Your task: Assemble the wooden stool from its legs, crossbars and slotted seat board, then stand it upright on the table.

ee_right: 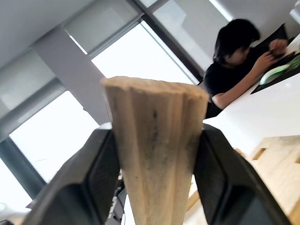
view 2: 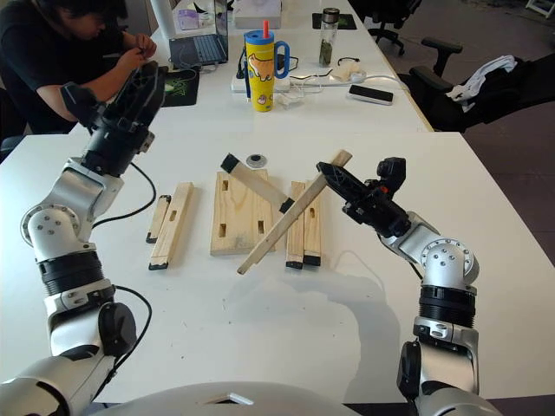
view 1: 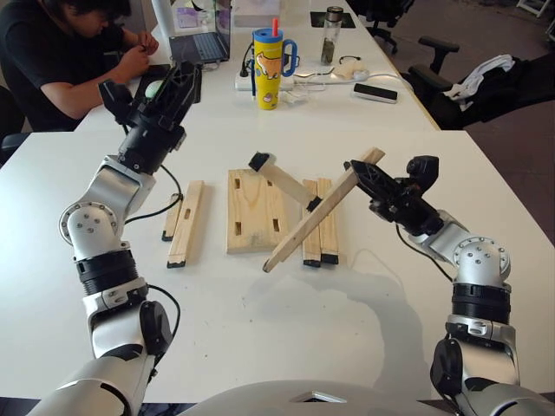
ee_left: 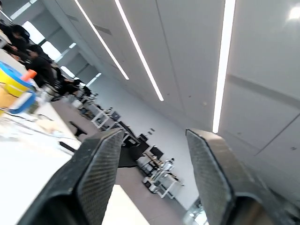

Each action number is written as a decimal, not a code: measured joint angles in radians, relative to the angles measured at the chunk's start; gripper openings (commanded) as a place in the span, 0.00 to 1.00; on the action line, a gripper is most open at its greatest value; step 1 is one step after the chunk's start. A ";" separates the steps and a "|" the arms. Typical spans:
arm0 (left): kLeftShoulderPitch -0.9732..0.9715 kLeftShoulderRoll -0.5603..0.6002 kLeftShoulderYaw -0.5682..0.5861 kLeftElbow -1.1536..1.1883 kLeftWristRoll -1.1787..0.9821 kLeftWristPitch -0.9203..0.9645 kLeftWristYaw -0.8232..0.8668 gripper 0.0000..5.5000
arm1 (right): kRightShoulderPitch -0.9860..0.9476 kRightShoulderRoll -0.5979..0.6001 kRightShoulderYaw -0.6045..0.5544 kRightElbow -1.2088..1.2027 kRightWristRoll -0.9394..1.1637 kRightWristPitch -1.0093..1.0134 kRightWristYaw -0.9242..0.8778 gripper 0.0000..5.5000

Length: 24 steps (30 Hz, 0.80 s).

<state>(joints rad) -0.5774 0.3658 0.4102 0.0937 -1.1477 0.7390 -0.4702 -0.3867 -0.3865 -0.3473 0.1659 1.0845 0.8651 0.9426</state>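
Wooden stool pieces lie mostly unassembled in the middle of the white surface (view 1: 260,347), and one of them is in a tool. The right tool (view 1: 358,173) is clamped on a long pale wooden leg (view 1: 299,232) close to its far end, fingers pressed against both sides. That leg slopes: its far end is raised at the right, and its near end hangs above the surface near the front of the flat, square, slotted seat board (view 1: 247,221). The left tool (view 1: 180,80) hangs high over the far left of the surface, well apart from every piece, its fingers (ee_left: 101,168) spread wide with nothing between them.

There is one seat board, lying flat. One black-capped wooden piece is joined to the held leg and hangs slantwise above the board's far right corner. Two wooden bars lie left of the board, a short one (view 1: 172,217) and just beside it a longer slotted one (view 1: 188,221). Two more black-tipped bars (view 1: 329,238) lie side by side right of the board, under the sloping leg. That makes six sticks and one board.
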 measured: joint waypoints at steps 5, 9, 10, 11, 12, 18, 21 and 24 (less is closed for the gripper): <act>0.151 0.135 -0.299 -0.006 0.387 -0.163 -0.234 0.69 | -0.105 -0.023 -0.026 0.089 -0.016 -0.059 0.068 0.38; 0.233 0.199 -0.554 -0.032 0.662 -0.334 -0.405 0.73 | -0.245 -0.049 0.002 0.233 -0.118 -0.195 0.185 0.38; 0.238 0.202 -0.608 -0.034 0.725 -0.385 -0.442 0.73 | -0.292 -0.050 0.021 0.293 -0.165 -0.249 0.230 0.38; 0.237 0.203 -0.639 -0.034 0.765 -0.422 -0.462 0.73 | -0.320 -0.050 0.043 0.332 -0.196 -0.283 0.258 0.38; 0.235 0.203 -0.666 -0.029 0.811 -0.465 -0.475 0.73 | -0.342 -0.049 0.064 0.371 -0.235 -0.318 0.288 0.38; 0.184 0.163 -0.790 0.107 1.046 -0.671 -0.476 0.73 | -0.429 -0.020 0.164 0.588 -0.423 -0.515 0.418 0.38; 0.163 0.143 -0.816 0.169 1.091 -0.692 -0.490 0.73 | -0.460 -0.011 0.179 0.661 -0.474 -0.569 0.471 0.38; 0.155 0.134 -0.828 0.193 1.117 -0.701 -0.512 0.73 | -0.477 -0.005 0.188 0.719 -0.508 -0.604 0.512 0.38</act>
<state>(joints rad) -0.4223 0.4995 -0.4179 0.2868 -0.0307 0.0376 -0.9819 -0.8633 -0.3910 -0.1590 0.8851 0.5760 0.2610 1.4543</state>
